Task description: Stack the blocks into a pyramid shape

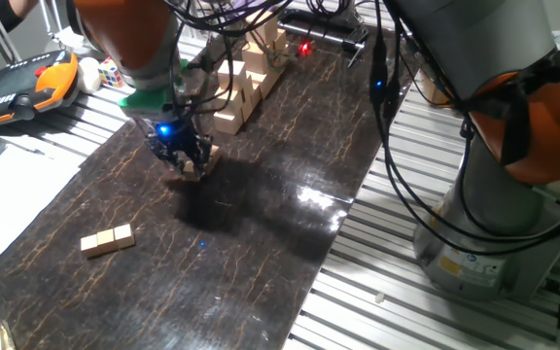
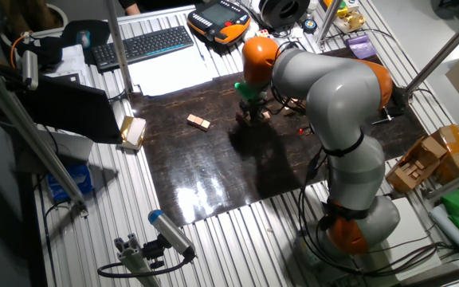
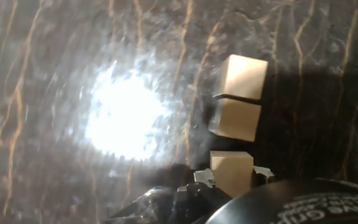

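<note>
While the hand [image 1: 185, 156] sits low over the dark mat [image 1: 261, 224] on the table [image 1: 377, 292], it holds one small tan cube [image 3: 231, 172] pinched between its fingertips [image 3: 205, 177]; the hand view shows the fingers narrow, closed on the cube's two sides.

Current step (judged): placing the held cube by the two cubes. The task is at an early stage; no pyramid is built yet.

Block positions:
- Held cube: in the hand, at or just above mat level; contact w/ the mat cannot be told.
- Two cubes [image 3: 238, 102]: in the hand view, just ahead of the held cube, touching each other, roughly in line w/ it.
- Row of three cubes [image 1: 106, 239]: side by side, touching, near the mat's front-left area in one fixed view; well apart from the hand. Same row shows in the other fixed view.
- Stepped stack of larger pale blocks [image 1: 246, 78]: at the far end of the mat; not part of the task.

Next move (judged) calls for:
1. Keep to this base site; the two cubes just ahead are a candidate for a base row.
2. Lower the held cube there w/o brushing nearby cubes.
3. Set it flush against the row, edges aligned.
4. Open only after the cube rests flat.

Risk: glare on the mat hides detail near the hand, so alignment is hard to check.
</note>
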Motion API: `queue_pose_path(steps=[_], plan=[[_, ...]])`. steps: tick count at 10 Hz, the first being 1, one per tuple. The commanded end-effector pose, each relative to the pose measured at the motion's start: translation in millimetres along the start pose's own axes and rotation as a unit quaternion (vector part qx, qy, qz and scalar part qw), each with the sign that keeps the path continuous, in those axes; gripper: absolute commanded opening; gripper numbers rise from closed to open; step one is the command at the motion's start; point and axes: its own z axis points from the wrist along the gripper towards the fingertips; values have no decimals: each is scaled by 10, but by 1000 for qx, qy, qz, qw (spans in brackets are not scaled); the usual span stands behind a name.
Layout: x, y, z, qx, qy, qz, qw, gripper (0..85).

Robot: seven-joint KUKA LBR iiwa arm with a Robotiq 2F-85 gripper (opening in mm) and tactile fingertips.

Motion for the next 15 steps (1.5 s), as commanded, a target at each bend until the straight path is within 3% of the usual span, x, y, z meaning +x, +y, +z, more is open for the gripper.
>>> queue_pose_path(steps=[1,4,6,9,11,15], plan=[[-27,-17,26,-2,5,79,997,287],[-69,-7,89,-10,8,72,997,290],[-74,-1,99,-11,7,74,997,377],[-98,-14,123,-12,10,69,997,340],[-96,-5,127,-10,9,72,997,417],[-92,3,120,-13,10,73,997,443]])
